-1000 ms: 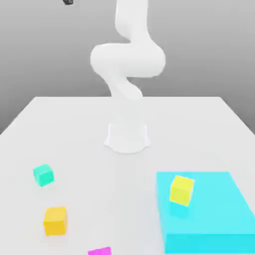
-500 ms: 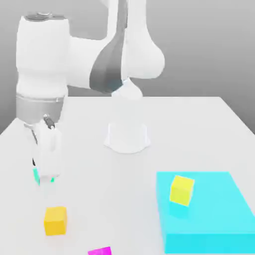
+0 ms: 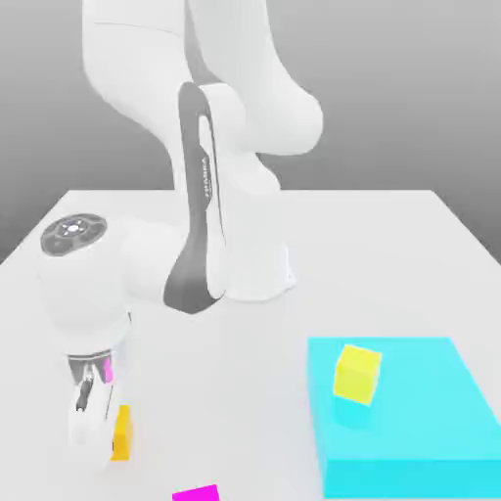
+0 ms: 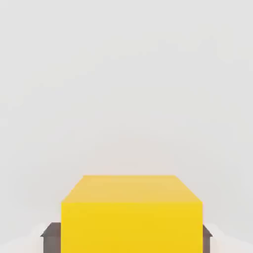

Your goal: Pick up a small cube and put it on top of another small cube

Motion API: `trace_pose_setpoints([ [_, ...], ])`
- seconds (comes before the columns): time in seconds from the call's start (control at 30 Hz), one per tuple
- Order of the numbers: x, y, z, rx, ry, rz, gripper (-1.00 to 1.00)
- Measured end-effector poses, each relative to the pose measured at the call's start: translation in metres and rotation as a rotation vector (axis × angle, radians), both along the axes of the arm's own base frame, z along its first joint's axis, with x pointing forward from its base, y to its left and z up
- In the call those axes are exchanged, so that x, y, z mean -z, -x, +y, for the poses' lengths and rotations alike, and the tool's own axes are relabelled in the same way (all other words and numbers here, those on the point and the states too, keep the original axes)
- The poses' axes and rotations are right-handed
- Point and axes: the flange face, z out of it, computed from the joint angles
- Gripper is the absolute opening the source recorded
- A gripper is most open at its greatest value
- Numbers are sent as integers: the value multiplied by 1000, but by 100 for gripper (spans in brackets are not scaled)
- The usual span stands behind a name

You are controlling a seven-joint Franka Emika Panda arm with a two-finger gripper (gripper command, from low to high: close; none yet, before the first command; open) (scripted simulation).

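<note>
The small amber cube (image 3: pixel 122 433) sits on the white table (image 3: pixel 391 245) near the front, at the exterior view's left. My gripper (image 3: pixel 102 440) has come down over it, and only the cube's right part shows beside the white finger (image 3: pixel 86 423). In the hand view the amber cube (image 4: pixel 131 212) lies between my two dark pads (image 4: pixel 50 232), which press on its sides, so my gripper (image 4: pixel 131 236) is shut on it. The cube still rests at table height. The other small cube, the teal one, is hidden behind my arm.
A large flat cyan block (image 3: pixel 411 431) lies at the front right with a paler lemon-yellow cube (image 3: pixel 357 373) on top of it. A magenta cube (image 3: pixel 196 493) peeks in at the front edge. My arm's base (image 3: pixel 256 274) stands mid-table.
My hand came down from above the amber cube onto it. The fingers, wide open before, have closed on it. The teal cube became hidden.
</note>
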Motion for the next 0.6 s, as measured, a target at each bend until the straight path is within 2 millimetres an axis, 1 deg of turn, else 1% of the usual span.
trace_pose_setpoints([
  [0.03,3,0,0,0,0,1,-100],
  [0.07,-1,0,0,1,0,1,-100],
  [0.13,-20,-1,0,2,-1,0,-100],
  [0.23,-54,0,0,2,0,1,-100],
  [0.27,-62,9,-7,41,5,5,-100],
  [0.37,-79,54,-41,258,22,17,-100],
  [0.4,-85,76,-58,358,25,20,-100],
  [0.47,-94,112,-75,523,26,20,-100],
  [0.5,-98,130,-81,605,24,18,-100],
  [0.6,-109,175,-86,821,7,6,-100],
])
